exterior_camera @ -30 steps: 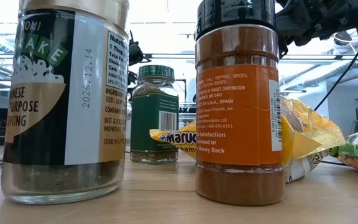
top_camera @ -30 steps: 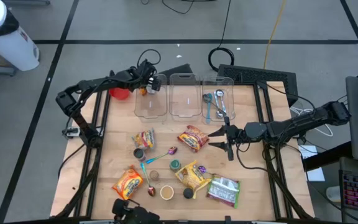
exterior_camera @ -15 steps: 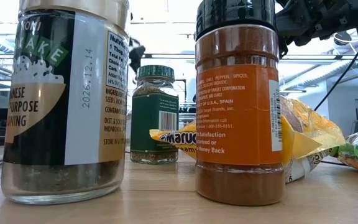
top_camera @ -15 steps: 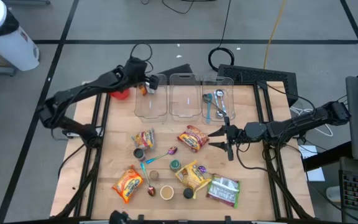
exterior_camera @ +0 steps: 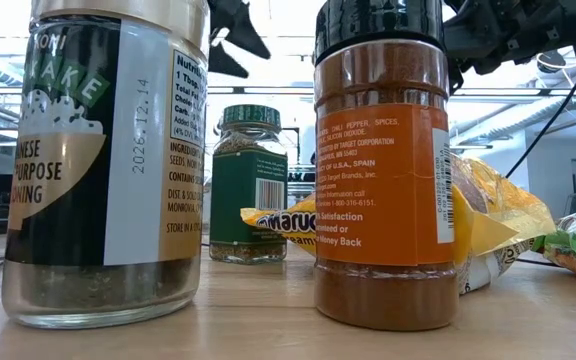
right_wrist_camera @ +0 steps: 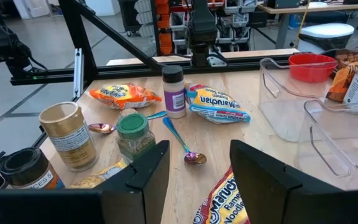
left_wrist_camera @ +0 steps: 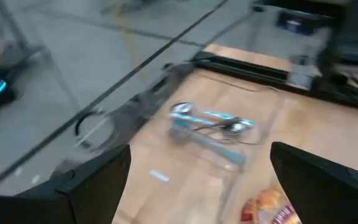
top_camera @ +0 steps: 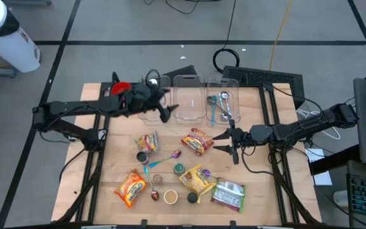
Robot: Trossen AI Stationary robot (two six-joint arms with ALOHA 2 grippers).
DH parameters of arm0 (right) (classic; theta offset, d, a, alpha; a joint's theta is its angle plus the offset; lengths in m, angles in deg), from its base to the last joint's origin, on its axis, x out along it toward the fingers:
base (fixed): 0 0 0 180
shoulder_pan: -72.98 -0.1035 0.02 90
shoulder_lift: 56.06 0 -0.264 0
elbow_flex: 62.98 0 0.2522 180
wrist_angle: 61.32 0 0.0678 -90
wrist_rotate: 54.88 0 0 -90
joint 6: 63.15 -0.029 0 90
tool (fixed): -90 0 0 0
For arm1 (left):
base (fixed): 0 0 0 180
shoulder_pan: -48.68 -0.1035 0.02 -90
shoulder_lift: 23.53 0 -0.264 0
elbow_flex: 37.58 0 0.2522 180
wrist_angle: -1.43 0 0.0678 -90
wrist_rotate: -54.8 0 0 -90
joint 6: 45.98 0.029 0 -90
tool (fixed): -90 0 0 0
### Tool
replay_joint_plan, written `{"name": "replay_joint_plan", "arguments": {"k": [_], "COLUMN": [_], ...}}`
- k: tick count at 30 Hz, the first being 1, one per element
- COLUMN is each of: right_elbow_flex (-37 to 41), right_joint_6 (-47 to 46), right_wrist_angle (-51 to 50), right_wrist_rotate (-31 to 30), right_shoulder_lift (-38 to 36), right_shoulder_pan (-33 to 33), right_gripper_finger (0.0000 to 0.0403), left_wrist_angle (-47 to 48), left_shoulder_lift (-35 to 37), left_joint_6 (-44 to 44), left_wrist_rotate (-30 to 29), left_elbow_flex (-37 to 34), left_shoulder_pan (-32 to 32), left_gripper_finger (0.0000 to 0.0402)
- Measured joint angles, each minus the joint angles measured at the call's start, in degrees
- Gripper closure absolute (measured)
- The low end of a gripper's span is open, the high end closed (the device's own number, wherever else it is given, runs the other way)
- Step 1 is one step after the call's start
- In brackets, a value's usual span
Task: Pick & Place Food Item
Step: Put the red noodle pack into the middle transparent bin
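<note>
Clear plastic bins [top_camera: 188, 98] are lining the table's twelve o'clock edge, ready for sorted goods. From above, your left gripper [top_camera: 168, 112] is hanging wide open and empty over the leftmost bin, while noodle packets [top_camera: 197, 141] are lying mid-table. Your right gripper [top_camera: 224, 140] is waiting at three o'clock beside them, fingers partly parted, gripping nothing. Low down, spice jars [exterior_camera: 383, 165] are blocking much of the view. Left wrist is showing spoons [left_wrist_camera: 211, 121] in a bin.

Worktop [top_camera: 259, 191] is carrying: five food packets [top_camera: 197, 141], three clear bins [top_camera: 189, 98], roughly five spice jars [top_camera: 170, 196], and one red bowl [top_camera: 121, 88] lying beyond the left gripper [top_camera: 168, 112].
</note>
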Motion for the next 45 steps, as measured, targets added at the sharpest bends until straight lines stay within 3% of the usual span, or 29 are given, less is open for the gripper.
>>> {"name": "replay_joint_plan", "arguments": {"k": [5,10,13,17,23,28,34,41,45], "right_elbow_flex": [0.0,0.0,0.0,0.0,0.0,0.0,0.0,0.0,0.0], "right_joint_6": [-1.1,-0.4,0.9,2.6,2.5,3.4,3.5,2.9,2.8], "right_wrist_angle": [-1.4,-3.0,-2.3,-3.1,1.4,4.9,4.6,4.4,4.3], "right_wrist_rotate": [0.0,-0.3,-4.9,-7.8,-7.9,-9.3,-9.2,-7.7,-7.5], "right_shoulder_lift": [0.0,0.4,2.4,8.8,21.1,26.7,30.7,32.6,32.4], "right_shoulder_pan": [-0.1,-0.1,-0.1,-0.1,0.5,2.2,4.5,5.0,5.1], "right_gripper_finger": [0.0243,0.0243,0.0243,0.0243,0.0243,0.0243,0.0235,0.0187,0.0194], "left_wrist_angle": [-7.7,-8.5,-9.4,-19.1,-23.1,-23.2,-23.1,-22.8,-22.7], "left_shoulder_lift": [1.1,5.2,8.6,12.2,14.7,14.2,13.4,13.3,13.3], "left_joint_6": [1.6,1.2,1.7,3.1,1.9,0.6,-0.3,-0.4,-0.6], "left_wrist_rotate": [7.1,13.8,15.1,18.4,18.0,17.8,17.8,17.8,17.8], "left_elbow_flex": [-6.7,-11.7,-15.5,-20.0,-23.8,-24.0,-24.0,-23.9,-23.9], "left_shoulder_pan": [0.9,-0.1,-0.1,0.9,0.8,0.5,0.5,0.5,0.5], "left_gripper_finger": [0.0007,0.0007,0.0007,0.0007,0.0007,0.0007,0.0007,0.0007,0.0007]}}
